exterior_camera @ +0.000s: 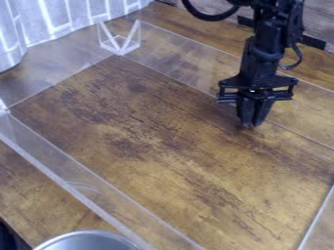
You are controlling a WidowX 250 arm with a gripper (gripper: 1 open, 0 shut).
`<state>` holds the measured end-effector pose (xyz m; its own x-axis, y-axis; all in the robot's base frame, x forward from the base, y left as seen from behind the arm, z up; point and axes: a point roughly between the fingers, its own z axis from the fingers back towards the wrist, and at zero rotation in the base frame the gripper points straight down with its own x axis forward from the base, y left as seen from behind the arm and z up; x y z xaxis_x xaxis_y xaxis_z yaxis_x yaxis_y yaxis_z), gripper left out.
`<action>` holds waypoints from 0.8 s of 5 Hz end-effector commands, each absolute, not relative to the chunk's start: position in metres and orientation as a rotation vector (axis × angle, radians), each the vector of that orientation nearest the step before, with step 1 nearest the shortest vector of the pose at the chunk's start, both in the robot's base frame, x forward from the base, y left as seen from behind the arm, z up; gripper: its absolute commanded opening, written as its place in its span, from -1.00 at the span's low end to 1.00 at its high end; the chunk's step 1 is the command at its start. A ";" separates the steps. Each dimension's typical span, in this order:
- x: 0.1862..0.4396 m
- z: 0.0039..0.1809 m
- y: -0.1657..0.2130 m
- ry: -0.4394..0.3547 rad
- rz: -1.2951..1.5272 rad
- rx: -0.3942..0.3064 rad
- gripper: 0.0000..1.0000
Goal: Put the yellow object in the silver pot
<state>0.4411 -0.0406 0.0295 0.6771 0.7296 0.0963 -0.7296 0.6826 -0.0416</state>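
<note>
One black robot arm stands over the worn dark-brown wooden tabletop (144,137), its black two-fingered gripper (256,119) pointing straight down at the right side of the scene, fingertips at or just above the wood. Jaws are drawn together, nearly meeting, with only a narrow gap between the fingers. Whether anything is caught between them cannot be told: the small pale-yellow block is not visible anywhere, and the fingers hide whatever may sit there. Round shiny silver metal pot (81,241) shows only as a curved rim at the bottom edge, left of centre, well apart from the gripper. Clear plastic wall panels (53,166) border the wooden surface on the left and far sides. Small clear triangular stand (119,37) sits at the far left corner, near a white slatted backdrop (53,20).
</note>
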 end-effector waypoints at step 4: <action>0.439 0.094 -0.019 -0.152 0.757 -0.088 1.00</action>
<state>0.4323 -0.0231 0.0418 0.7303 0.6829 0.0179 -0.6816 0.7302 -0.0469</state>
